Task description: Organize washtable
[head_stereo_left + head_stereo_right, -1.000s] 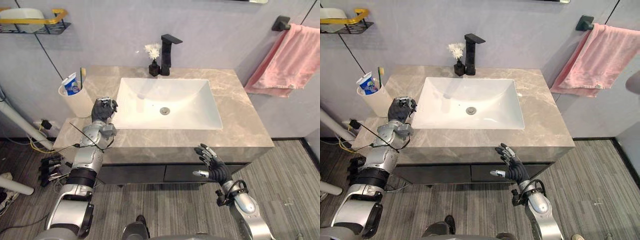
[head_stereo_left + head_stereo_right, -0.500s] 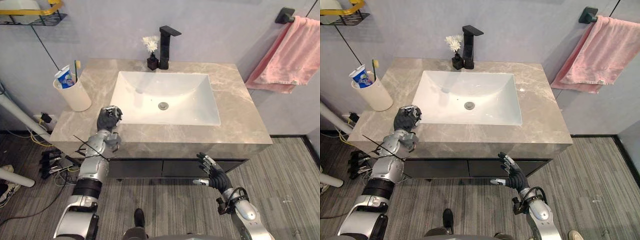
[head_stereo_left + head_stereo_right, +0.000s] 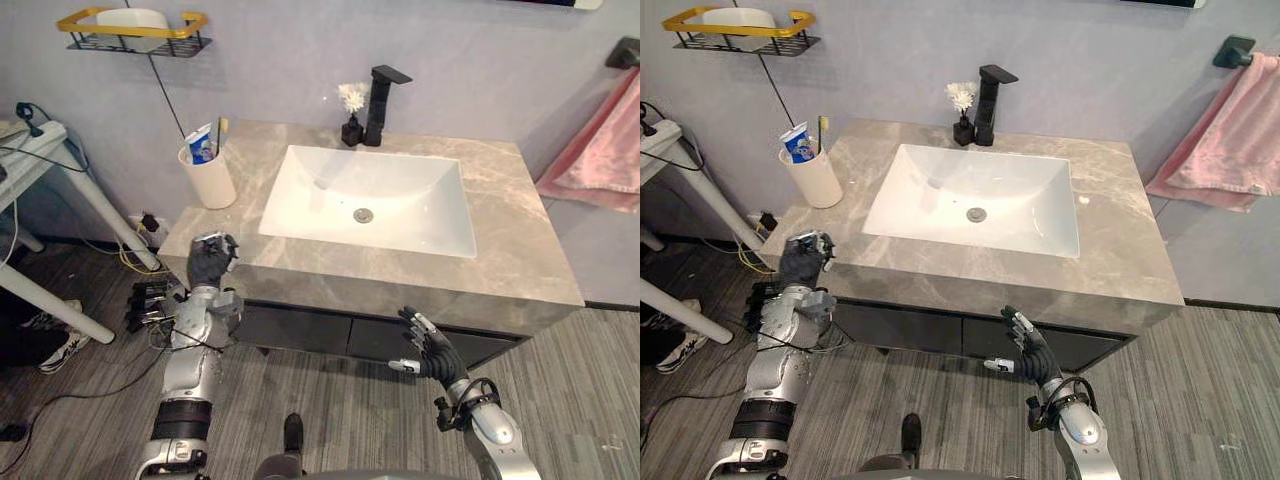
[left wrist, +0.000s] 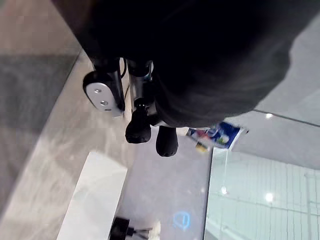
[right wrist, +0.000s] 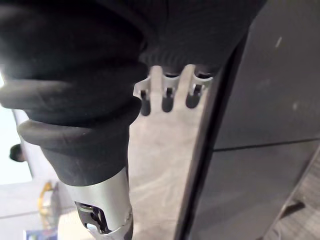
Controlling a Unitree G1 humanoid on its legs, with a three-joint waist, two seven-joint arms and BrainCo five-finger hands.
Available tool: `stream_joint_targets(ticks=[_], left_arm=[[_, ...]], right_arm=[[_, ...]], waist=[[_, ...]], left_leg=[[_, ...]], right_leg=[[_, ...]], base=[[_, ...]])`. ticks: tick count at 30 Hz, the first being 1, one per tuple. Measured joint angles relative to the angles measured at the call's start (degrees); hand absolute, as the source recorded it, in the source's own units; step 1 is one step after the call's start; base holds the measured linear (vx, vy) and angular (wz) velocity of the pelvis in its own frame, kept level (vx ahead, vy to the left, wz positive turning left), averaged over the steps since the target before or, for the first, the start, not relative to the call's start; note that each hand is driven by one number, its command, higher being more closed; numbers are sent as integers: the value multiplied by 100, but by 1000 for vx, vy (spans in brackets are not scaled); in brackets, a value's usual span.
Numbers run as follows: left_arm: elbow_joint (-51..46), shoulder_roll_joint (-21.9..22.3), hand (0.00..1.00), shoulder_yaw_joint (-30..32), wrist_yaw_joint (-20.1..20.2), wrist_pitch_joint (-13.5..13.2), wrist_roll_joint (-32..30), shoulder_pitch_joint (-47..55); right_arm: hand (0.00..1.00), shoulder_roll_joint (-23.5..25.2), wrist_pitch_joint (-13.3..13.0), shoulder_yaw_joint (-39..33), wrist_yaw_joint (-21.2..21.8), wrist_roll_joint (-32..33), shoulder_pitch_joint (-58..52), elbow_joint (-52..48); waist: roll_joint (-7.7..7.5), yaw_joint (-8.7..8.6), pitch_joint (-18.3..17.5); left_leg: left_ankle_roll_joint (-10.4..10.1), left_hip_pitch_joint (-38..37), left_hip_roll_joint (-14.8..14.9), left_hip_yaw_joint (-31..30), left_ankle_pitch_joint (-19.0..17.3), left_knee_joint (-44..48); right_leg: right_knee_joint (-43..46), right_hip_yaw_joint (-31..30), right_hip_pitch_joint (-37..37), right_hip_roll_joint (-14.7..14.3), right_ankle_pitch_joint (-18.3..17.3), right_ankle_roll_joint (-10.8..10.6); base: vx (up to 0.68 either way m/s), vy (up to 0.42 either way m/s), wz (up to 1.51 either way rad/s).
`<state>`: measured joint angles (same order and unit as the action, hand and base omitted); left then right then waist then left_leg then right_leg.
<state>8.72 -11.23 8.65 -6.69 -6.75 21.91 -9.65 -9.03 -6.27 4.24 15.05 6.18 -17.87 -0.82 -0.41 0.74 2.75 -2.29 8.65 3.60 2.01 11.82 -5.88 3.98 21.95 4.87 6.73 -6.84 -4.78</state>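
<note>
– Where's the left hand [image 3: 211, 263]?

– At the near left corner of the table [image 3: 500, 270], right by the edge. Its fingers are curled in tight, like a fist, with nothing inside them. I can't tell whether it touches the stone.

– And the right hand [image 3: 430, 352]?

– Lower down, in front of the dark drawer fronts [image 3: 310, 330] under the table's near edge, towards the right. Its fingers [image 3: 420, 325] are spread wide and straight, the thumb out to the side. It holds nothing and touches nothing, just hanging above the floor [image 3: 560, 400].

– What's on the table?

– A white cup [image 3: 208, 178] stands upright by the left edge, just behind the left hand. A toothpaste tube [image 3: 201, 146] and a toothbrush [image 3: 221, 130] stick out of it. The white sink [image 3: 400, 190] takes up the middle. Behind it, against the wall, is a black tap [image 3: 380, 100], with a small dark vase [image 3: 352, 118] of white flowers just beside it on the left.

– Anything on the walls?

– A pink towel [image 3: 610, 150] hangs on the right, past the end of the table. High on the far left there's a wire shelf [image 3: 130, 30] with a yellow rim and something white lying in it; I can't make out what.
</note>
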Motion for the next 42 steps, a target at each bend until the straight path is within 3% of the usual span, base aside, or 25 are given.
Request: stream_joint_targets(ticks=[11, 22, 27, 30, 31, 42], left_arm=[[-13, 217, 100, 303, -500, 15, -583, -95], [507, -73, 100, 554, -826, 33, -662, -1028], [541, -100, 100, 580, -901, 27, -660, -1276], [532, -101, 100, 619, -970, -16, -661, -1305], [479, -134, 100, 734, -994, -188, -652, -1411], [509, -103, 100, 709, -958, -174, -509, -1369]], right_arm=[[0, 87, 0, 3, -7, -4, -10, -16], [0, 73, 0, 49, -14, -2, -2, -205], [0, 63, -9, 88, -22, -2, 4, -297], [0, 63, -9, 88, -35, -1, 13, -296], [0, 62, -8, 114, -9, 287, 12, -297], [0, 66, -5, 68, 11, 515, 0, -300]], waist=[[-41, -20, 6], [-411, -12, 129], [-518, -87, 234], [-523, -103, 275], [-502, -143, 447], [-437, -149, 496]], left_leg=[[1, 145, 4, -19, 16, 0], [3, 352, 138, 267, 32, 2], [2, 365, 140, 299, 30, 1], [2, 390, 140, 300, 30, 0], [3, 462, 135, 331, 30, 0], [3, 349, 114, 288, 31, 14]], right_leg=[[-6, 14, -136, -6, 9, -13], [-17, -243, -504, -71, 111, 34], [-31, -276, -525, -69, 125, 38], [-37, -276, -544, -70, 130, 37], [-104, -294, -608, -69, 182, 37], [-122, -223, -450, -59, 177, 36]], base=[[-29, -1, 2], [5, -19, -15], [-2, -4, -4], [0, 0, 0], [0, 0, 0], [-1, 0, 3]])
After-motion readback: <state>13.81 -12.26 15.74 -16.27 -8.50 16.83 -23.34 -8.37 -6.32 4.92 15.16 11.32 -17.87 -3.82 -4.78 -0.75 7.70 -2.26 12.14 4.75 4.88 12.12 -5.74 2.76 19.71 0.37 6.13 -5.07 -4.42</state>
